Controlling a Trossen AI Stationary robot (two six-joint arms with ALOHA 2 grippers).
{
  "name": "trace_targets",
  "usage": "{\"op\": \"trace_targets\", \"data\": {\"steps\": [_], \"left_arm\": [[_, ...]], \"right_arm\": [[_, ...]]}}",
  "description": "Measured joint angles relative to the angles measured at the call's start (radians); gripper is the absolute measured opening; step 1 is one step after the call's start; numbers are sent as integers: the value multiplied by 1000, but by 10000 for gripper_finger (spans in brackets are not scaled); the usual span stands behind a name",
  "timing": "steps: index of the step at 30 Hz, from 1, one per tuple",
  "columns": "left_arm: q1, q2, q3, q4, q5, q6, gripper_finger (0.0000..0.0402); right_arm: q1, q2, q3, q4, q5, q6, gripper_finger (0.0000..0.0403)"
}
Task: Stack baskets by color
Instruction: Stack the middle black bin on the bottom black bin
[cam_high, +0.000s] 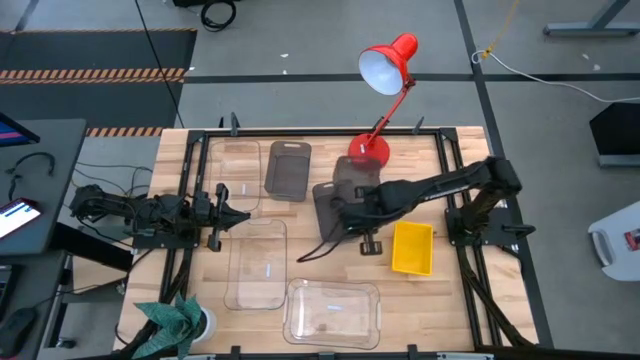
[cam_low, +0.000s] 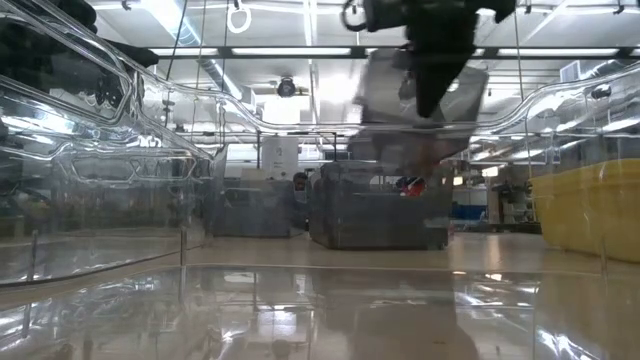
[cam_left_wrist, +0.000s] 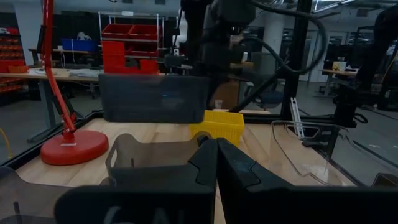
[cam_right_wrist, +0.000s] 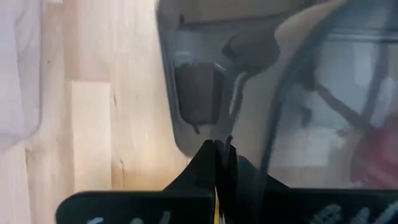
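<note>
The right gripper (cam_high: 345, 212) pinches the rim of a dark grey basket (cam_high: 345, 192), lifted at table centre. The left gripper (cam_high: 243, 215), fingers pressed together, waits at nine o'clock. A yellow basket (cam_high: 412, 247) sits at four o'clock on the wooden table (cam_high: 450, 300).

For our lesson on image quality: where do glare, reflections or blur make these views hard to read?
Low view: ceiling lights mirror off the table and the clear baskets; the lifted grey basket is smeared. Right wrist view: the grey basket is soft. High view: even lighting.
</note>
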Motion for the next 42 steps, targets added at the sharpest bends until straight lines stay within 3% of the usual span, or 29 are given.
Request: {"op": "trace_targets", "data": {"steps": [7, 11, 20, 26, 36, 42], "left_arm": [[0, 0, 0, 1, 0, 0, 9], [0, 0, 0, 1, 0, 0, 9], [0, 0, 0, 1, 0, 0, 9], [0, 0, 0, 0, 0, 0, 9], [0, 0, 0, 0, 0, 0, 9], [0, 0, 0, 0, 0, 0, 9]], "right_arm": [[0, 207, 207, -102, -35, -82, 5], [0, 281, 257, -153, -58, -80, 6], [0, 305, 270, -100, -89, -83, 7], [1, 310, 270, -92, -163, -85, 13], [0, 322, 270, -95, -191, -96, 84], [-18, 322, 270, -170, -266, -78, 125]]}}
